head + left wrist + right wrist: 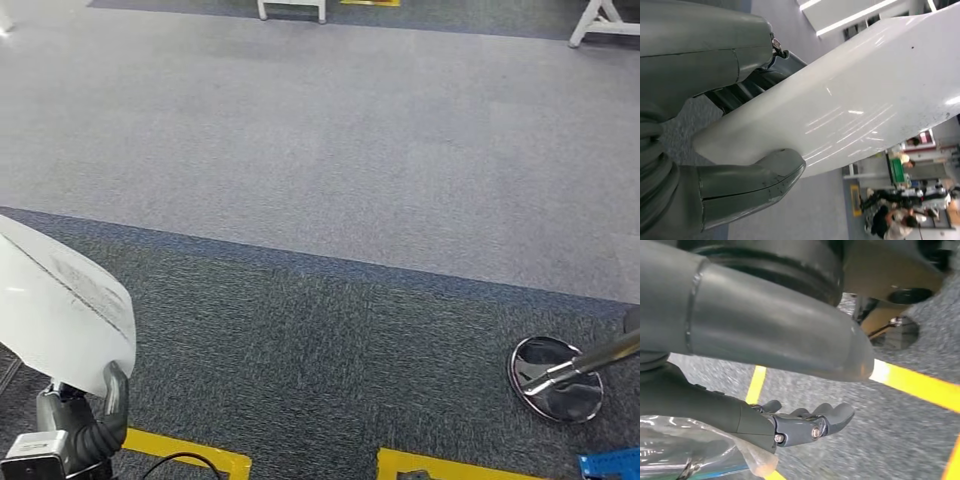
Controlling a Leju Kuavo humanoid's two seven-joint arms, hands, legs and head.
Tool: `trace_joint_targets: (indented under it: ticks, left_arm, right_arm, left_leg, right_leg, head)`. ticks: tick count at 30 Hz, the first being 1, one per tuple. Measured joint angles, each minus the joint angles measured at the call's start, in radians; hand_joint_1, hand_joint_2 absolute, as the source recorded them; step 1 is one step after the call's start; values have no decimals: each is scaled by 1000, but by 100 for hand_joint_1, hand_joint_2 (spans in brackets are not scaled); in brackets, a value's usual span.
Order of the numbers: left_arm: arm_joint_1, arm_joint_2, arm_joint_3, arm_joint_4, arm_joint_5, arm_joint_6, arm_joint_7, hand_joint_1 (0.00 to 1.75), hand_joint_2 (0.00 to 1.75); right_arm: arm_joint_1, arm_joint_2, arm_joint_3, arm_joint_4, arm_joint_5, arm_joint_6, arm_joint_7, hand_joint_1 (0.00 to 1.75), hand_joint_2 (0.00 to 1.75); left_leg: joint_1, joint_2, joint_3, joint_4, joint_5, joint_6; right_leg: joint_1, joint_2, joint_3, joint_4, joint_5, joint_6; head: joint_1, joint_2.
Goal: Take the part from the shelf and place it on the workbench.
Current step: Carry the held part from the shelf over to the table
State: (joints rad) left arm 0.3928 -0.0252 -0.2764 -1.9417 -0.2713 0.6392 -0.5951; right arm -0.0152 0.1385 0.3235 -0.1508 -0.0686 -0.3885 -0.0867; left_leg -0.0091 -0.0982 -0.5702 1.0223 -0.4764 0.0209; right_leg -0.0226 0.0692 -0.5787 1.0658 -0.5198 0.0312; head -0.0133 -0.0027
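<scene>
A smooth white curved part (60,315) sits at the lower left of the head view, above dark carpet. My left hand (83,425) grips its lower edge from beneath, one dark finger hooked up over the rim. Up close, the part (866,95) lies clamped between the thick grey thumb (749,185) and the darker fingers (734,95) behind it. My right hand (753,335) hangs over the carpet with its dark fingers (806,422) stretched out apart from the thumb, and nothing lies in it.
Grey and dark carpet stretches ahead. Yellow tape lines (189,452) mark the floor near my feet. A chrome round stand base (557,378) with a slanted pole sits at the lower right, with a blue piece (611,463) beside it. White furniture legs (292,10) stand far ahead.
</scene>
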Motion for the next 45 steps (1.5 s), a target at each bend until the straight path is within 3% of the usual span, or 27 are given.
trace_joint_targets:
  ticks: [2, 3, 4, 6, 8, 10, 11, 13, 14, 15, 17, 19, 21, 23, 25, 26, 28, 30, 32, 34, 35, 37, 39, 41, 42, 43, 45]
  left_arm:
    - [1, -2, 3, 0, 0, -6, -2, 175, 175]
    - [2, -4, 6, 0, 0, -10, -3, 175, 175]
    - [4, -6, 9, 0, -1, -13, -5, 175, 175]
    - [3, -9, 17, 0, 0, -18, -7, 175, 175]
    - [-1, -11, 21, 0, 6, -26, -8, 175, 175]
    - [-1, -13, 23, 0, 13, -32, -8, 175, 175]
    - [0, -14, 24, 0, 16, -34, -8, 175, 175]
    - [0, -17, 29, 0, 20, -38, -10, 175, 175]
    - [-1, -19, 31, 0, 21, -41, -11, 175, 175]
    - [-3, -21, 34, 0, 23, -44, -14, 175, 175]
    - [-6, -25, 38, 0, 26, -49, -18, 175, 175]
    - [-6, -30, 40, 0, 33, -56, -19, 175, 175]
    - [-8, -35, 42, 0, 42, -63, -21, 175, 175]
    - [-13, -39, 43, 0, 48, -67, -22, 175, 175]
    - [-15, -41, 44, 0, 51, -67, -22, 175, 175]
    - [-15, -42, 44, 0, 51, -68, -23, 175, 175]
    - [-15, -43, 44, 0, 52, -69, -23, 175, 175]
    - [-15, -44, 44, 0, 52, -69, -23, 175, 175]
    - [-17, -45, 44, 0, 51, -70, -24, 175, 175]
    - [-17, -45, 45, 0, 50, -71, -25, 175, 175]
    - [-17, -45, 46, 0, 49, -72, -26, 175, 175]
    - [-21, -45, 46, 0, 47, -75, -27, 175, 175]
    - [-27, -45, 46, 1, 44, -78, -27, 175, 175]
    - [-30, -45, 46, 2, 43, -80, -27, 175, 175]
    - [-29, -45, 46, 3, 43, -80, -27, 175, 175]
    - [-29, -45, 46, 4, 42, -80, -27, 175, 175]
    - [-30, -46, 46, 4, 42, -80, -27, 175, 175]
  right_arm:
    - [-1, 0, 4, 0, 3, 0, 2, 0, 0]
    - [-1, 0, 5, 0, 5, 0, 3, 0, 0]
    - [-1, 0, 6, 0, 7, 0, 4, 0, 0]
    - [0, 0, 8, 0, 10, 0, 4, 0, 0]
    - [1, 0, 11, 0, 13, 1, 5, 0, 0]
    - [3, 0, 12, 0, 17, 1, 7, 0, 0]
    - [2, 0, 14, 0, 19, 1, 8, 0, 0]
    - [1, 0, 20, 0, 28, 2, 11, 0, 0]
    - [0, 0, 25, 0, 33, 3, 13, 0, 0]
    - [0, 0, 30, 0, 38, 4, 14, 0, 0]
    - [0, 0, 38, 0, 45, 6, 17, 0, 0]
    - [-2, 1, 46, 0, 49, 7, 18, 0, 0]
    - [-6, 2, 52, -1, 52, 7, 19, 0, 0]
    - [-6, 2, 56, -1, 52, 8, 19, 0, 0]
    - [-3, 2, 58, -1, 52, 8, 20, 0, 0]
    - [-1, 2, 59, -1, 52, 9, 21, 0, 0]
    - [2, 2, 60, -1, 52, 9, 22, 0, 0]
    - [1, 2, 61, -1, 53, 9, 21, 0, 0]
    - [0, 2, 62, 0, 53, 10, 20, 0, 0]
    - [-1, 3, 62, 0, 53, 10, 20, 0, 0]
    - [-1, 3, 62, 0, 53, 10, 20, 0, 0]
    - [-1, 3, 62, 0, 54, 10, 19, 0, 0]
    - [1, 3, 62, 0, 54, 12, 19, 0, 0]
    - [3, 3, 62, 0, 53, 14, 19, 0, 0]
    - [3, 3, 62, 0, 53, 14, 19, 0, 0]
    - [3, 3, 62, 0, 53, 15, 19, 0, 0]
    - [1, 3, 62, 0, 53, 16, 19, 0, 0]
  left_leg:
    - [2, -22, -8, 4, 0, -11]
    - [5, -34, -11, 4, 2, -15]
    - [6, -29, -13, 8, 0, -20]
    - [4, 18, -34, 54, -29, -29]
    - [5, 72, -91, 177, -90, -37]
    - [10, 84, -144, 283, -124, -41]
    - [11, 85, -147, 285, -111, -42]
    - [11, 101, -95, 180, -41, -37]
    - [6, 127, -61, 111, -14, -31]
    - [0, 151, -34, 56, 3, -25]
    - [-11, 178, -16, 15, 3, -15]
    - [-12, 155, -14, 5, 6, -6]
    - [-5, 131, -6, -8, 12, 4]
    - [0, 108, -2, -13, 14, 12]
    - [1, 82, -2, -12, 14, 16]
    - [1, 67, -1, -12, 13, 16]
    - [4, 36, 3, -9, 10, 13]
    - [6, 10, 2, -2, 4, 4]
    - [6, -10, -6, 5, 3, -7]
    - [8, -29, -13, 6, 7, -16]
    - [9, -26, -16, 10, 4, -21]
    - [7, 17, -40, 64, -28, -29]
    - [8, 69, -100, 190, -89, -37]
    - [11, 83, -148, 288, -119, -41]
    - [12, 86, -147, 285, -106, -42]
    - [12, 92, -126, 244, -76, -40]
    - [7, 134, -54, 104, -13, -33]
  right_leg:
    - [0, 20, 18, -29, -2, -6]
    - [1, 9, 22, -32, -2, -11]
    - [1, -3, 25, -35, -1, -16]
    - [0, -30, 33, -42, 0, -28]
    - [4, -62, 39, -43, -5, -36]
    - [6, -95, 43, -43, -10, -38]
    - [7, -110, 45, -43, -13, -38]
    - [8, -135, 54, -43, -20, -36]
    - [9, -146, 56, -43, -24, -33]
    - [11, -155, 61, -43, -29, -28]
    - [14, -175, 66, -45, -35, -18]
    - [13, -193, 77, -48, -42, -8]
    - [11, -158, 66, -13, -67, 1]
    - [10, -96, 7, 103, -120, 5]
    - [10, -74, -66, 223, -153, 8]
    - [10, -71, -85, 241, -143, 8]
    - [8, -61, -66, 157, -67, 9]
    - [3, -15, -16, 26, -3, 8]
    - [-1, 17, 9, -28, 8, 2]
    - [0, 2, 15, -33, 9, -9]
    - [0, -9, 17, -35, 10, -15]
    - [-2, -36, 23, -40, 9, -28]
    - [2, -67, 26, -40, 5, -37]
    - [4, -98, 27, -40, 2, -39]
    - [4, -112, 29, -40, 0, -39]
    - [4, -125, 32, -40, -3, -38]
    - [6, -148, 41, -41, -9, -33]
  head:
    - [0, 0]
    - [-1, 0]
    - [-1, 0]
    - [-6, 0]
    - [-10, 0]
    - [-10, 0]
    - [-10, 0]
    - [-10, 0]
    - [-10, 0]
    - [-11, 0]
    - [-11, 0]
    - [-11, 0]
    - [-7, 0]
    - [0, 0]
    - [4, 0]
    - [4, 0]
    - [4, 0]
    - [5, 0]
    - [4, 0]
    - [4, 0]
    - [4, 0]
    - [-3, 0]
    - [-10, 0]
    - [-10, 0]
    - [-10, 0]
    - [-10, 0]
    - [-10, 0]
